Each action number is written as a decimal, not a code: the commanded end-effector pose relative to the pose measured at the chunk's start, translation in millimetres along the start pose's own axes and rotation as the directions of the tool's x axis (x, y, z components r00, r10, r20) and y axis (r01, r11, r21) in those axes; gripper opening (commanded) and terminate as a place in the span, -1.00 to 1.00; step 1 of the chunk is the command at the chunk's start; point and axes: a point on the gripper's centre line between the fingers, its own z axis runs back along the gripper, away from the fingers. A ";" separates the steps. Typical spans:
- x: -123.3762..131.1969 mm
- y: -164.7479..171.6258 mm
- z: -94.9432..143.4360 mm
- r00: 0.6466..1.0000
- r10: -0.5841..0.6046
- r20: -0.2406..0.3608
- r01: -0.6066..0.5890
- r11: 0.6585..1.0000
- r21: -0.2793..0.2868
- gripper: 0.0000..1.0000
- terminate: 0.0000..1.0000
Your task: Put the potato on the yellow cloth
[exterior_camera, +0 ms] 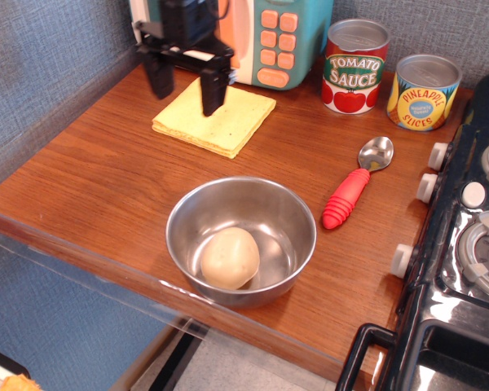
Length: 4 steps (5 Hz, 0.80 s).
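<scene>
The pale tan potato (pixel 229 257) lies inside the steel bowl (pixel 297 224) near the table's front edge. The pale yellow cloth (pixel 228 122) lies flat at the back of the table, in front of the toy microwave. My black gripper (pixel 185 95) hangs above the cloth's left part, open and empty, its two fingers wide apart. It is well behind and to the left of the bowl.
A toy microwave (pixel 277 37) stands behind the cloth. A tomato sauce can (pixel 355 67) and a pineapple slices can (pixel 423 91) stand at the back right. A red-handled spoon (pixel 354 192) lies right of the bowl. A toy stove (pixel 464 244) borders the right side.
</scene>
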 end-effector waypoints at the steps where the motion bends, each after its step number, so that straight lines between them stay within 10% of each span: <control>1: -17.8 -33.9 39.8 0.991 -0.086 0.103 0.084 0.996 0.028 1.00 -1.00; 4: -93.0 -112.1 21.7 0.995 -0.060 0.084 0.065 0.997 -0.048 1.00 -1.00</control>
